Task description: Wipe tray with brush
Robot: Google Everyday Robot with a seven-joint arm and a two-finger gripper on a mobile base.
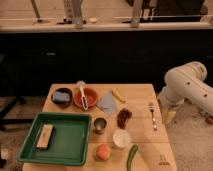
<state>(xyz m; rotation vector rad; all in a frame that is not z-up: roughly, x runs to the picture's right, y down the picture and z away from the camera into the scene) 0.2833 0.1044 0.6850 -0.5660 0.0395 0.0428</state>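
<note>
Table point(145, 146): brush point(83, 95) on bowl point(93, 95), block point(45, 136) in tray point(71, 131), tool point(168, 116) beside right edge

- Wooden surface point(142, 97) with a green tray point(70, 142) at its front left; a tan block point(45, 136) lies inside the tray.
- White brush point(83, 97) lies across an orange bowl point(93, 94), behind the tray and apart from it.
- Dark bowl point(62, 96) sits just left of the orange bowl.
- Metal cup point(100, 125) stands just right of the tray.
- Fork point(152, 116) lies near the right edge.
- White robot arm point(187, 85) is at the right; end effector point(169, 116) hangs beside the surface's right edge, jaws apart, holding nothing.
</note>
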